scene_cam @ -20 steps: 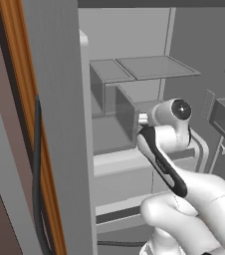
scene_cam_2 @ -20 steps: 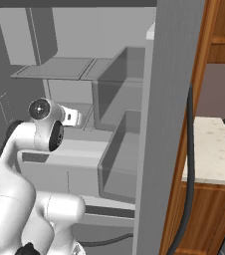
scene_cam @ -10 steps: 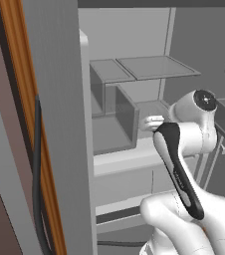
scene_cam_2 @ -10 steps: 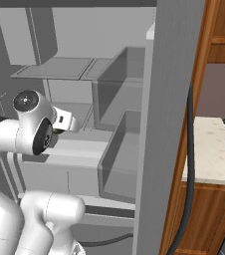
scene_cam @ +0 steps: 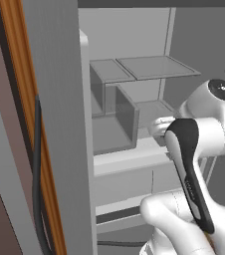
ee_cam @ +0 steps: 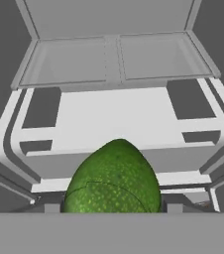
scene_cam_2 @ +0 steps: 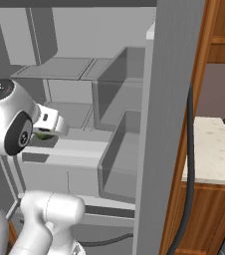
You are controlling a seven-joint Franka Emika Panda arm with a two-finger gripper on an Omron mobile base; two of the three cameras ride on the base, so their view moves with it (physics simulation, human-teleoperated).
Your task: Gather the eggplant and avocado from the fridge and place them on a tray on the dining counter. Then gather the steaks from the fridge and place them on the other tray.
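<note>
The avocado [ee_cam: 113,178] sits low and central in the hand view, right at the gripper [scene_cam_2: 44,133], its green pebbled skin toward the camera; the fingers seem clamped on it, though their tips are hidden. In the right base view a bit of green shows under the white hand. Ahead, the fridge [scene_cam: 134,107] stands open, with grey shelves [ee_cam: 114,62] and door bins [scene_cam_2: 122,159]
</note>
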